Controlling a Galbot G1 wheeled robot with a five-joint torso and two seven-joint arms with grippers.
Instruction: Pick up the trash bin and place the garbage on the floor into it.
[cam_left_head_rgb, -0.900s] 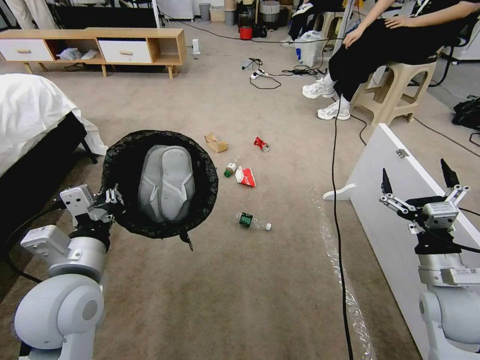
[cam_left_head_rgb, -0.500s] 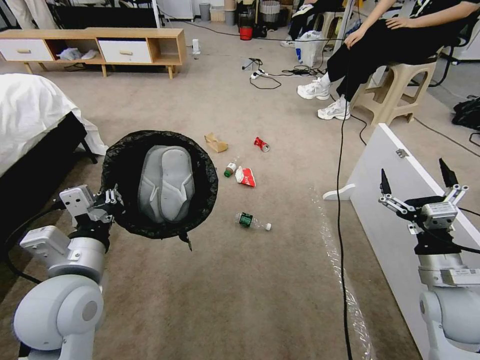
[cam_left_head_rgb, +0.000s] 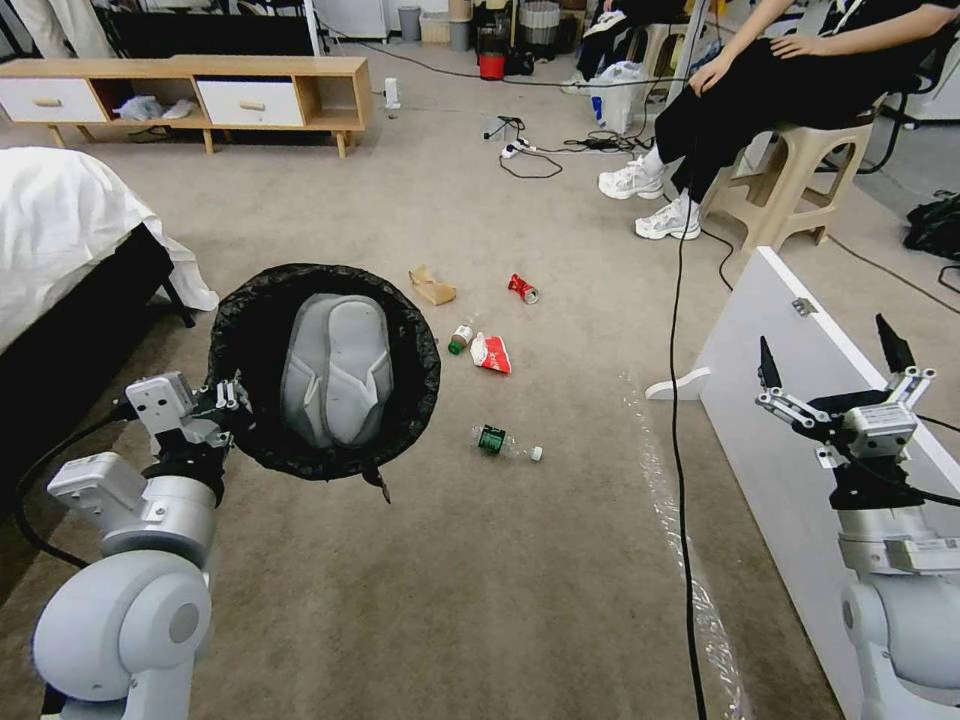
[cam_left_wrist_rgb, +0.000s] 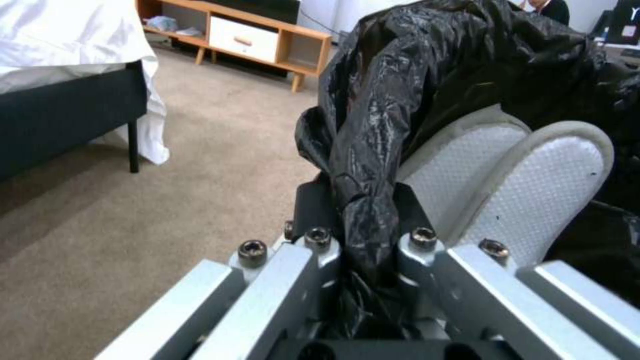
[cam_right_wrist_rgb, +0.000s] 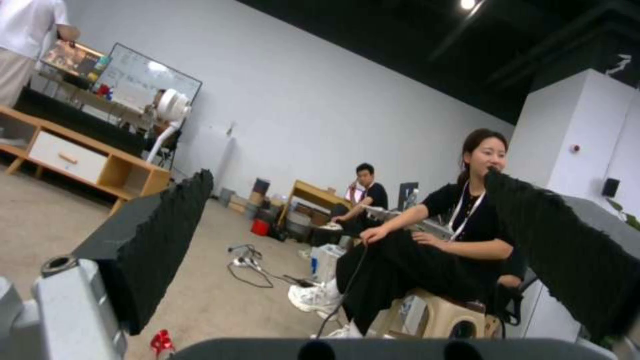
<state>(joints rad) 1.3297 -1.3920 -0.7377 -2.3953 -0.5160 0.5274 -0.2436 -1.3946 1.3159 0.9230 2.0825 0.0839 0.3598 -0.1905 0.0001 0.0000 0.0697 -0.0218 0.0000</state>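
Observation:
My left gripper (cam_left_head_rgb: 226, 396) is shut on the near rim of the trash bin (cam_left_head_rgb: 325, 368), pinching the black bag liner (cam_left_wrist_rgb: 373, 150) between its fingers (cam_left_wrist_rgb: 319, 240). The bin hangs above the floor (cam_left_head_rgb: 480, 580) at my left, and a grey padded slipper-like thing (cam_left_head_rgb: 335, 368) lies inside it. The garbage lies on the carpet to the right of the bin: a cardboard piece (cam_left_head_rgb: 432, 287), a red can (cam_left_head_rgb: 522, 289), a small bottle (cam_left_head_rgb: 461, 338), a red-and-white wrapper (cam_left_head_rgb: 492, 353) and a green-labelled bottle (cam_left_head_rgb: 505, 442). At the right, my right gripper (cam_left_head_rgb: 828, 345) is raised, open and holds nothing.
A white board (cam_left_head_rgb: 790, 420) stands on edge under my right arm. A black cable (cam_left_head_rgb: 674, 400) hangs down in front of it. A bed (cam_left_head_rgb: 60, 230) is at the left, a low wooden cabinet (cam_left_head_rgb: 200, 90) at the back, and a seated person's sneakers (cam_left_head_rgb: 650, 200) beyond the litter.
The left arm and the bin have barely moved. The hanging cable has swayed and the seated person's foot has moved. The right gripper stays open in place.

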